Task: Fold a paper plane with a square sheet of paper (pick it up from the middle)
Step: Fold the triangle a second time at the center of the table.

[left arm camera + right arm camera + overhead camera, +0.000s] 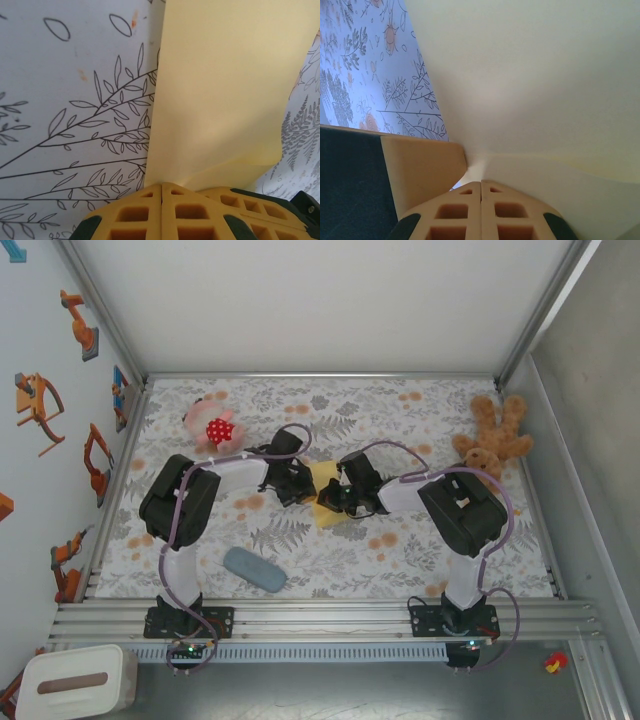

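Left fingers [142, 200], right fingers [462, 200]: pressed together, each pinching square sheet of paper [326, 478]; beyond fingertips, floral-print tabletop [400, 560]; white walls [320, 300] enclose.

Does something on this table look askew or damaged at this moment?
The thin yellow square sheet of paper is not flat: gripped by the left hand and the right hand, it buckles, and one edge curls over. I see no tear.

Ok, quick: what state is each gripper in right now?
Left gripper: jaws shut, pinching the yellow sheet of paper.
Right gripper: jaws shut on the same sheet.
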`<state>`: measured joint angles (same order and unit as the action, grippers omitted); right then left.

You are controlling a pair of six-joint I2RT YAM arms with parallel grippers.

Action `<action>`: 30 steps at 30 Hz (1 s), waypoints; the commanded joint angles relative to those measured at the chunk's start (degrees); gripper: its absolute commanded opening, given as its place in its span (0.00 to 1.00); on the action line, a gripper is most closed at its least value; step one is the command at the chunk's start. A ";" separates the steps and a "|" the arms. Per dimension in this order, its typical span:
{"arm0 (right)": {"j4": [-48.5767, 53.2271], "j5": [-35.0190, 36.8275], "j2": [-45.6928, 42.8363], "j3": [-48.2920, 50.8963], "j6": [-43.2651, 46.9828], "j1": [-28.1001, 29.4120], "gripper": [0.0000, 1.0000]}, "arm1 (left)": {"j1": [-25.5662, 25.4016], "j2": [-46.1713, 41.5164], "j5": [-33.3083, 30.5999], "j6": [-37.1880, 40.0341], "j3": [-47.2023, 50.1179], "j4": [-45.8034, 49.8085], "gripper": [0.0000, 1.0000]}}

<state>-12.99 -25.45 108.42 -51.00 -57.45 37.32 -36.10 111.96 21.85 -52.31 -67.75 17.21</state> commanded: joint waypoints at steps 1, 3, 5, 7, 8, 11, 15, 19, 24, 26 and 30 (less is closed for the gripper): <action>6.02 0.52 0.80 0.88 -1.15 0.16 0.00 | -0.20 2.02 -2.94 2.36 -0.98 5.50 0.00; 5.09 -0.31 -0.05 0.47 -1.49 -0.07 0.00 | -0.20 2.58 -3.19 2.86 -1.35 6.39 0.00; 3.25 -1.28 -1.85 0.47 -1.75 -0.55 0.00 | -0.28 3.07 -3.68 3.44 -1.34 7.01 0.00; 2.89 -1.48 -3.61 0.27 -1.06 -1.05 0.00 | -0.29 3.43 -3.94 3.87 -1.34 7.48 0.00; 3.51 -1.36 -4.23 0.01 0.18 -1.27 0.00 | -0.25 3.57 -3.96 4.10 -1.32 7.55 0.00; 5.97 -1.22 -3.96 -0.68 3.22 -1.94 0.00 | -0.27 4.03 -3.90 4.46 -1.34 7.59 0.00; 5.68 -1.62 -2.06 -0.07 4.15 -2.83 0.00 | -0.20 4.09 -3.91 4.76 -1.45 7.58 0.00; 6.16 -0.56 -0.46 0.12 4.54 -3.04 0.00 | -0.29 4.16 -3.60 5.03 -1.49 7.58 0.00; 7.10 1.65 0.68 1.89 4.99 -3.06 0.00 | -0.24 3.68 -3.24 5.47 -2.07 7.77 0.00; 7.36 2.40 1.29 2.97 4.89 -3.13 0.00 | -0.22 2.70 -2.18 6.10 -2.47 7.41 0.00; 7.32 4.34 1.79 5.70 4.53 -3.13 0.00 | -0.28 -3.38 -0.26 7.67 -1.20 4.25 0.00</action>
<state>-11.84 -26.28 106.87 -49.10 -53.98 34.24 -36.29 112.49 21.37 -47.22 -69.82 20.40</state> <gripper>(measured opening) 0.048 0.042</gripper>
